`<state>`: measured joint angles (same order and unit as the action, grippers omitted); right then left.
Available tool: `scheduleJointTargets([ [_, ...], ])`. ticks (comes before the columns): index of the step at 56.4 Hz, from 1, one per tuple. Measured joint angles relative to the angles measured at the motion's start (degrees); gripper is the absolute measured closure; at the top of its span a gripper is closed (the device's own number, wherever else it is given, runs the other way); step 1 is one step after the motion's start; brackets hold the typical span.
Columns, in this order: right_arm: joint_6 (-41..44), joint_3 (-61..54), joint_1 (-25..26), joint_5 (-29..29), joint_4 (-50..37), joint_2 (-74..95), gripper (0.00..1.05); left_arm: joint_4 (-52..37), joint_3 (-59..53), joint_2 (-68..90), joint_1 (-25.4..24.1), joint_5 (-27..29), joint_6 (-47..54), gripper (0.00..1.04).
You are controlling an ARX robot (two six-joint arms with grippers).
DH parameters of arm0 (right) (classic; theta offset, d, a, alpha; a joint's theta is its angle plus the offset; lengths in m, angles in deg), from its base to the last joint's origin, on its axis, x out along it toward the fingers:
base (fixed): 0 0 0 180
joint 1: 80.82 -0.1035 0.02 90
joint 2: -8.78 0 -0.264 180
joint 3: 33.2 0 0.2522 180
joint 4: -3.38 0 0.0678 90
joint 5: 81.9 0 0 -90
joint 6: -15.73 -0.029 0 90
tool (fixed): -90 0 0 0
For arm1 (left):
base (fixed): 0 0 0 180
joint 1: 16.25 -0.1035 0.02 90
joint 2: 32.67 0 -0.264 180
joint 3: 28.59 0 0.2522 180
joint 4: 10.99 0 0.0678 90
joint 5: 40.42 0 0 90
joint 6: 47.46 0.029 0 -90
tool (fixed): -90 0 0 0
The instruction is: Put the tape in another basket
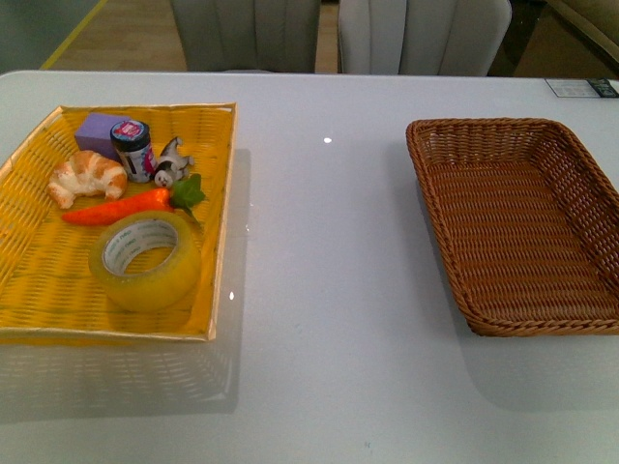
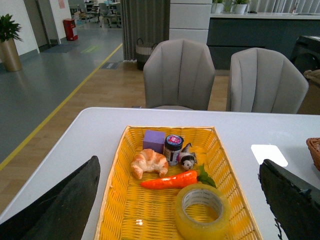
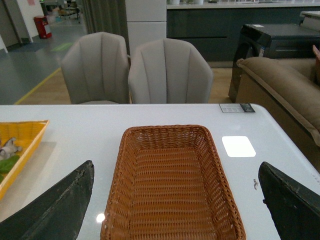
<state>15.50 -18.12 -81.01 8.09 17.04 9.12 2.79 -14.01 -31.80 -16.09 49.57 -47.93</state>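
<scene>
Left gripper [image 2: 178, 162] spread wide, empty (right gripper [image 3: 176, 164] too), aimed at yellow basket [image 1: 224, 222], prob. to straddle tape [image 1: 145, 259], lying flat at 6 o'clock of carrot [image 1: 121, 207]; brown basket [image 1: 503, 123] sits at tape's 3 o'clock.

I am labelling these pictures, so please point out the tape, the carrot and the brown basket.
tape [image 1: 147, 288], front view, on its outer front wall.
carrot [image 1: 116, 209], front view, on the orange body.
brown basket [image 1: 522, 232], front view, on its bare floor.

Office lounge; padded chairs [image 3: 167, 70], sofa [image 3: 280, 85], counter [image 2: 260, 30]
</scene>
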Motion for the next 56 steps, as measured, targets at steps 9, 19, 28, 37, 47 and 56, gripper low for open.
scheduleJointTargets([
  [9, 0.0, 0.0, 0.0, 0.0, 0.0, 0.0, 0.09, 0.0, 0.0, 0.0, 0.0, 0.0, 0.0, 0.09],
  [19, 0.0, 0.0, 0.0, 0.0, 0.0, 0.0, 0.09, 0.0, 0.0, 0.0, 0.0, 0.0, 0.0, 0.09],
  [28, 0.0, 0.0, 0.0, 0.0, 0.0, 0.0, 0.09, 0.0, 0.0, 0.0, 0.0, 0.0, 0.0, 0.09],
  [37, 0.0, 0.0, 0.0, 0.0, 0.0, 0.0, 0.09, 0.0, 0.0, 0.0, 0.0, 0.0, 0.0, 0.09],
  [47, 0.0, 0.0, 0.0, 0.0, 0.0, 0.0, 0.09, 6.9, 10.1, 19.5, -10.4, -34.5, -23.5, 0.09],
  [56, 0.0, 0.0, 0.0, 0.0, 0.0, 0.0, 0.09, -16.8, 16.1, 48.1, -5.1, -27.6, -30.1, 0.09],
])
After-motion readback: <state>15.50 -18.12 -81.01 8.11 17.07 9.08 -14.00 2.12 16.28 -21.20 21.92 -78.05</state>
